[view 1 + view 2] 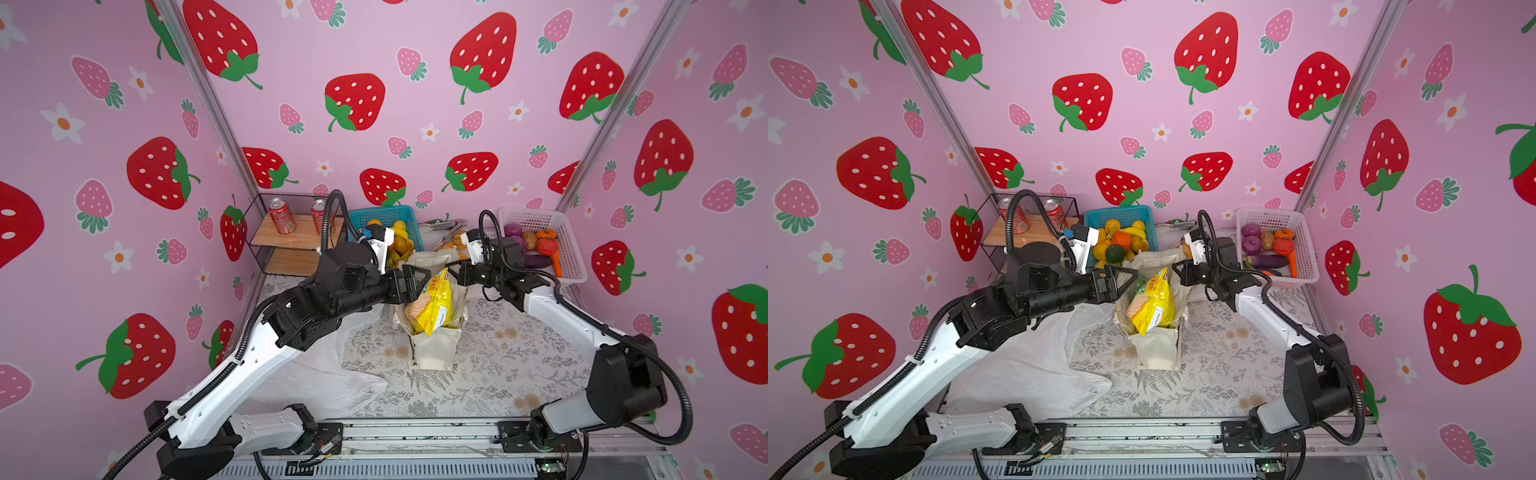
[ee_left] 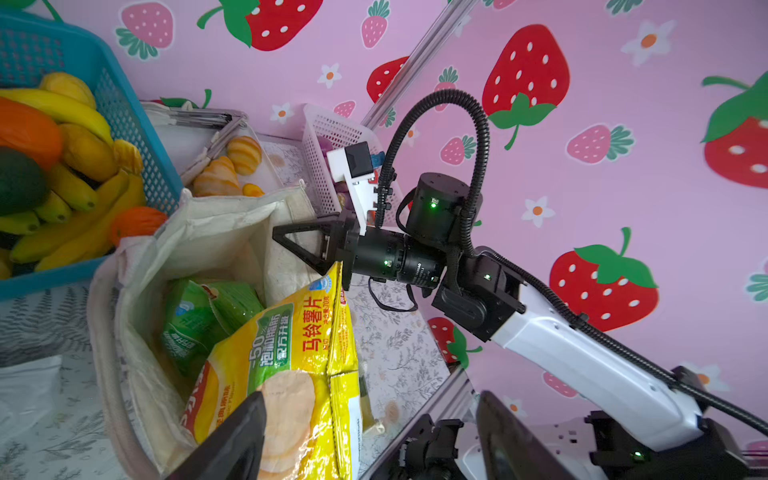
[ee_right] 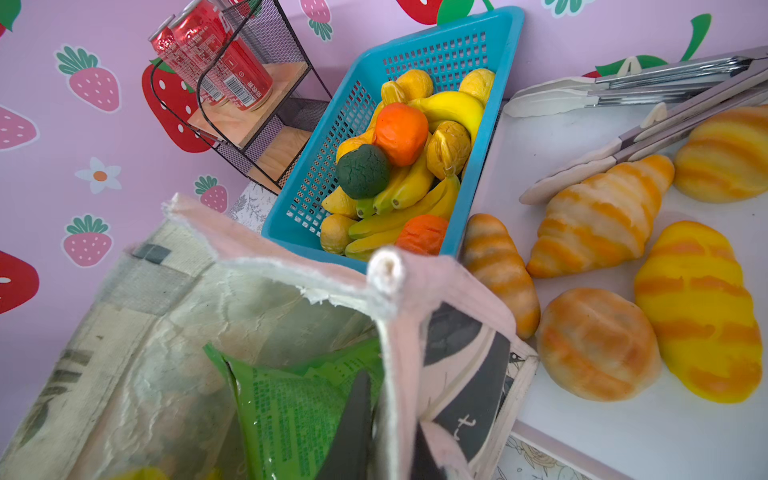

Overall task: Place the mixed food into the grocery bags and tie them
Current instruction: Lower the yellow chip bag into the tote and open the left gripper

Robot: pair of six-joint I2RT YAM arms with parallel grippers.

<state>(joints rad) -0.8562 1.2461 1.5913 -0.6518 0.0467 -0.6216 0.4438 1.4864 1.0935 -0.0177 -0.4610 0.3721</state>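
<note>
A glossy yellow chip packet (image 1: 434,307) and green packet (image 2: 195,324) sit in the canvas tote (image 1: 434,353). Left claw (image 1: 419,280) gapes, released; right claw (image 2: 286,239) pinches the tote's rim.

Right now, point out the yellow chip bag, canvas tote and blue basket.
yellow chip bag (image 1: 434,303): a top view, printed front.
canvas tote (image 1: 432,353): a top view, outer front wall.
blue basket (image 3: 436,56): right wrist view, mesh wall.
</note>
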